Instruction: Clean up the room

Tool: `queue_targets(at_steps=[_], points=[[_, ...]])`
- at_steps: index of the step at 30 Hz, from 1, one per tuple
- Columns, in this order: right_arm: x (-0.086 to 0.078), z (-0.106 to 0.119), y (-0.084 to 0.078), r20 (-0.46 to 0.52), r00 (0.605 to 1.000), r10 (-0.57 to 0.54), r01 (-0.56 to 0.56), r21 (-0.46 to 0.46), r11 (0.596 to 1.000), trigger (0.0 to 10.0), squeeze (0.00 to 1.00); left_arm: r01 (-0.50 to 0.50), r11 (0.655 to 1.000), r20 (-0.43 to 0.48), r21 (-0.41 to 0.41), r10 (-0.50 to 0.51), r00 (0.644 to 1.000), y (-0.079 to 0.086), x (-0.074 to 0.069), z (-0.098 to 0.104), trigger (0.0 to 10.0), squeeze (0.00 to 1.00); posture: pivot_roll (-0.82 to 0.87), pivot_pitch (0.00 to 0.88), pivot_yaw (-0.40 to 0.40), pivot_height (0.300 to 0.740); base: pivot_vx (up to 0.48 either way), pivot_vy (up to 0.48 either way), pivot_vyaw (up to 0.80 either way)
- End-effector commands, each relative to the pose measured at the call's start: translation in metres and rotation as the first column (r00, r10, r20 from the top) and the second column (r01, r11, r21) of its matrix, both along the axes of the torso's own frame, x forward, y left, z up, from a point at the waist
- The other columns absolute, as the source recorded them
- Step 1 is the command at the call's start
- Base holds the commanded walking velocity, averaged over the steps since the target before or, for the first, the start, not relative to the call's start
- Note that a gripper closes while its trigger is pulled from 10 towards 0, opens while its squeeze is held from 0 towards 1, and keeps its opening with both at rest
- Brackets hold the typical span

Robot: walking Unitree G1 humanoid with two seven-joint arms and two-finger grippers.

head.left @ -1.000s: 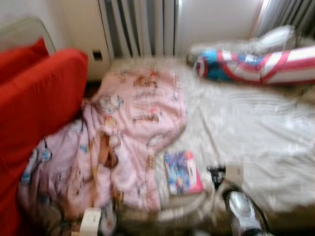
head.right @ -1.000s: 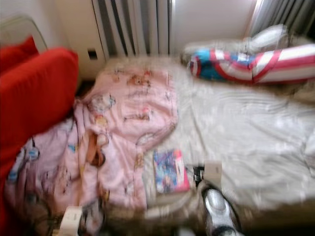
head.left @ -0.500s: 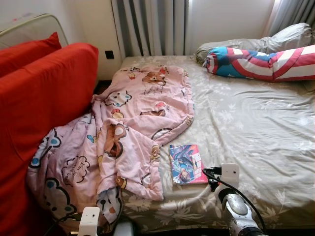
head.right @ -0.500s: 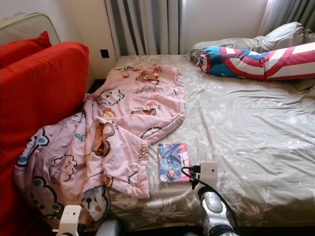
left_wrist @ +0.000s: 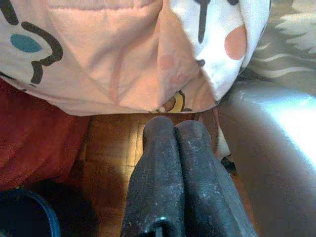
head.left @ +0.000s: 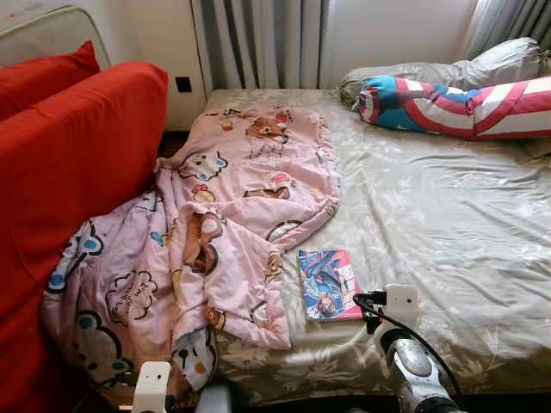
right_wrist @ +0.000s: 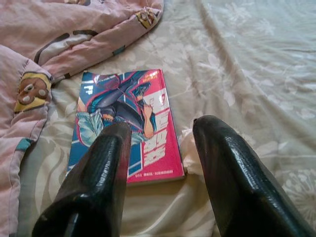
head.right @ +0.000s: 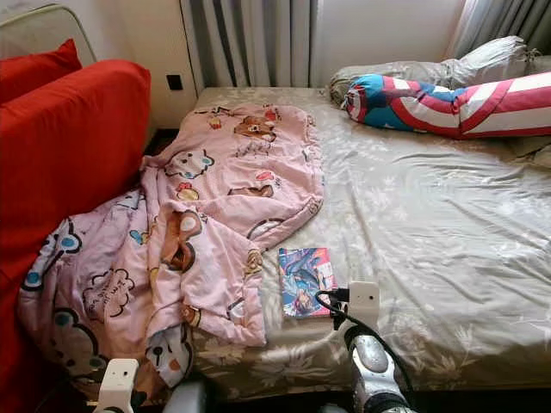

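1. The bed wears a beige sheet with a pale floral print.
2. A pink cartoon-print blanket lies over its left part, spilling off the edge.
3. A colourful book lies flat just beside the blanket.
4. A red, white and blue striped bolster lies at the far right, with a grey pillow behind it.

Before you stands the bed, with a sofa along its left side. A blanket lies on the bed's left half and hangs over the left edge and near-left corner. A book lies flat near the bed's front edge, just right of the blanket. A long pillow lies across the far right corner, a second pillow behind it. Curtains hang behind the far edge.
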State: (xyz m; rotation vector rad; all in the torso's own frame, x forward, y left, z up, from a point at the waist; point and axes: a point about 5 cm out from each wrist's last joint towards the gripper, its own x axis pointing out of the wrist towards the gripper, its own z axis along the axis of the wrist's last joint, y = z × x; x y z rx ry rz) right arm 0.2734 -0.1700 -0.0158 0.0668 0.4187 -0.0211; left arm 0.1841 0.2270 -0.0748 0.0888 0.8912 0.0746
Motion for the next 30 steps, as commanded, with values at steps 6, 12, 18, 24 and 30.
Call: queue_targets(at_steps=[6, 12, 18, 24, 30], points=[[0.002, 0.003, 0.002, 0.029, 1.000, 0.002, -0.002, 0.000, 1.000, 10.0, 0.00, 0.013, 1.000, -0.033, -0.015, -0.014, 0.999, -0.004, -0.006, -0.004, 10.0, 0.00, -0.07, 0.000, -0.007, 0.645, 0.294, 0.000, 0.00], [0.005, 0.006, 0.004, 0.040, 0.999, 0.007, -0.007, -0.002, 1.000, 10.0, 0.00, 0.013, 1.000, -0.032, -0.017, -0.014, 0.999, -0.004, -0.006, -0.004, 10.0, 0.00, -0.07, 0.000, -0.008, 0.645, 0.330, 0.000, 0.00], [0.004, 0.004, -0.001, 0.023, 1.000, -0.017, 0.017, 0.004, 1.000, 10.0, 0.00, 0.014, 1.000, -0.032, -0.015, -0.015, 0.999, -0.004, -0.005, -0.004, 10.0, 0.00, -0.07, 0.000, -0.007, 0.645, 0.340, 0.000, 0.00], [0.005, 0.003, -0.005, -0.015, 1.000, -0.020, 0.020, 0.036, 0.999, 10.0, 0.00, 0.021, 1.000, -0.023, -0.008, -0.021, 1.000, -0.004, -0.006, -0.004, 10.0, 0.00, -0.06, 0.000, -0.007, 0.645, 0.057, 0.000, 0.00], [0.019, 0.012, 0.000, -0.018, 0.999, 0.045, -0.045, 0.001, 0.999, 10.0, 0.00, 0.028, 1.000, -0.019, -0.004, -0.028, 0.999, -0.003, -0.011, -0.005, 10.0, 0.00, -0.03, 0.023, -0.003, 0.645, 0.000, 0.000, 0.00]])
